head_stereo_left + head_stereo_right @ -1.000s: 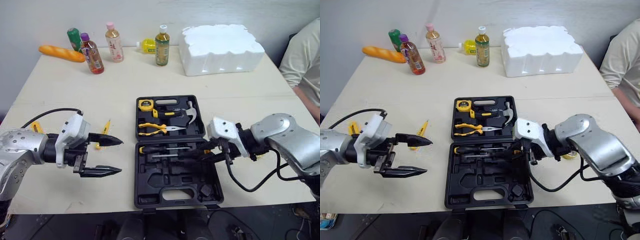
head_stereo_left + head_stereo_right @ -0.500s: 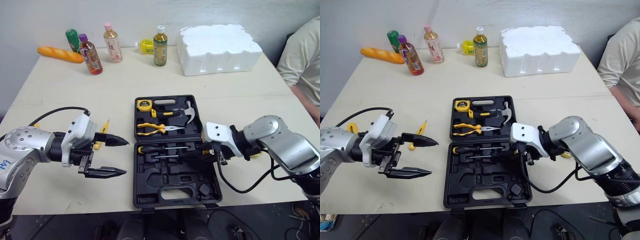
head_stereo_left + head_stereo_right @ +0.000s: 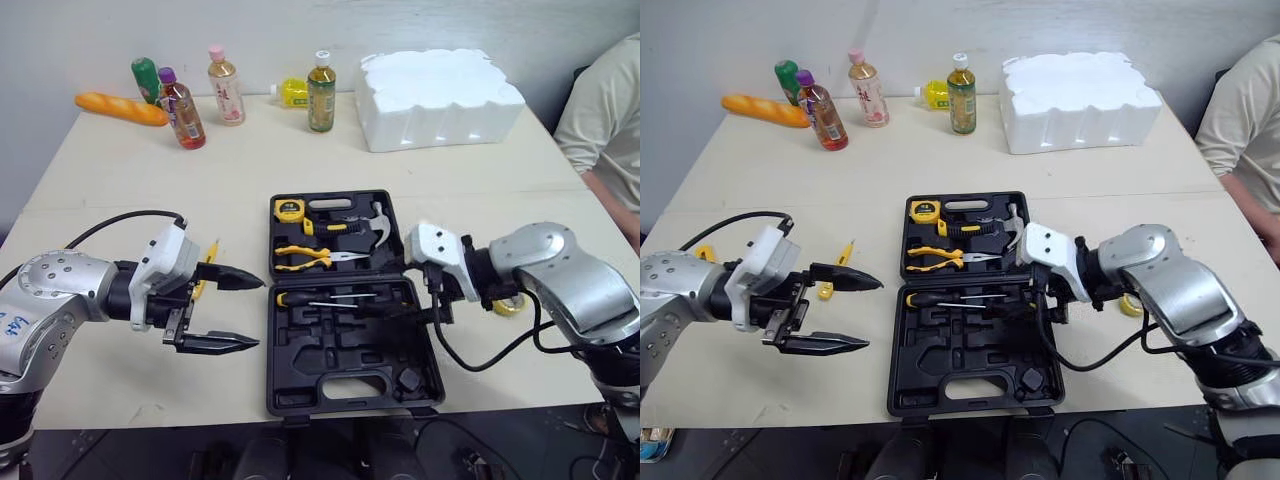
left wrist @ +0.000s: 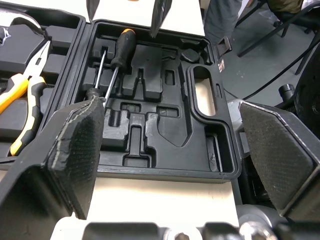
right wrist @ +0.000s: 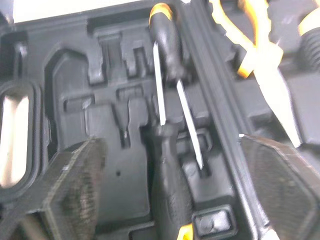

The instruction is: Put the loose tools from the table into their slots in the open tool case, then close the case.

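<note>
Black tool case (image 3: 345, 350) open at front edge of table (image 3: 120, 190). Both jaws gape empty; left gripper (image 3: 259, 313) is near the yellow tool (image 3: 211, 252), perhaps a screwdriver.

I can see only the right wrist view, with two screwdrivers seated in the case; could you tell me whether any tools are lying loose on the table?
Observer: Yes, a small yellow-handled tool lies on the table, to the left of the tool case.
Operator: Thank you. Is there anything on the case's other side?
Observer: A yellow ring-shaped item lies on the table just right of the case; I cannot tell what it is.
Operator: And where is the left gripper, please?
Observer: The left gripper hovers open and holding nothing, left of the case and close to that small tool.
</note>
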